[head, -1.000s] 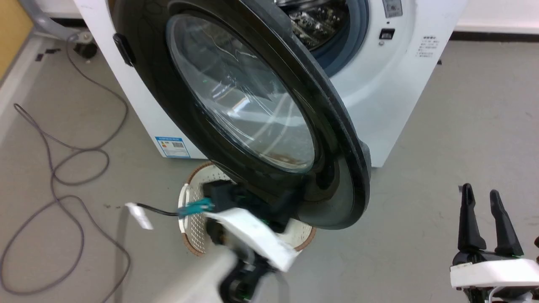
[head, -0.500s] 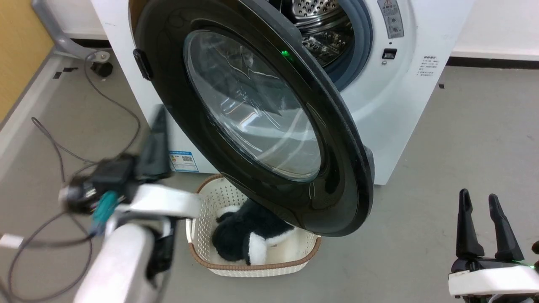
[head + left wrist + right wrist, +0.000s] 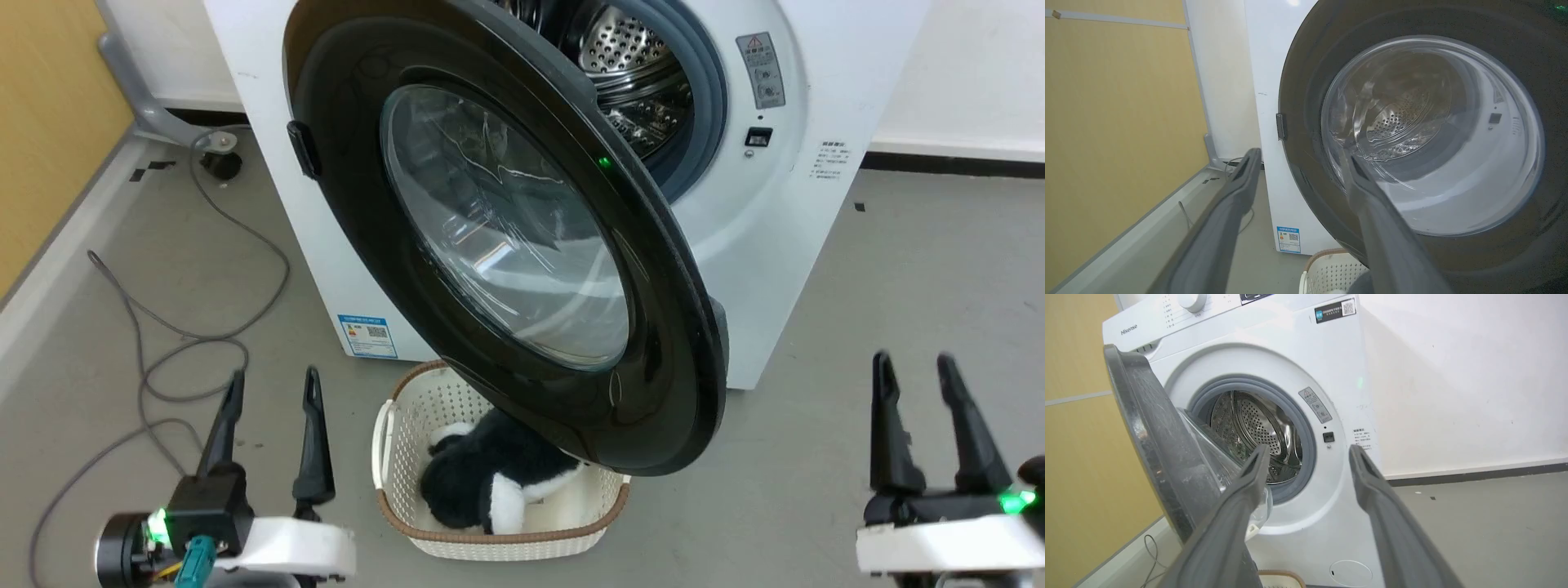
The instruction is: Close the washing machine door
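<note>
Basket half behind washing machine door

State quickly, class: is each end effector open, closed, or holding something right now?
Left end effector: open, holding nothing.
Right end effector: open, holding nothing.

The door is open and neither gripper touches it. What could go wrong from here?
1. The big round black-ringed glass door hangs over the cream perforated plastic basket with its black-and-white plush toy; swinging shut, its lower edge might clip them.
2. A push by the open left gripper on the bulging glass could slide off.
</note>
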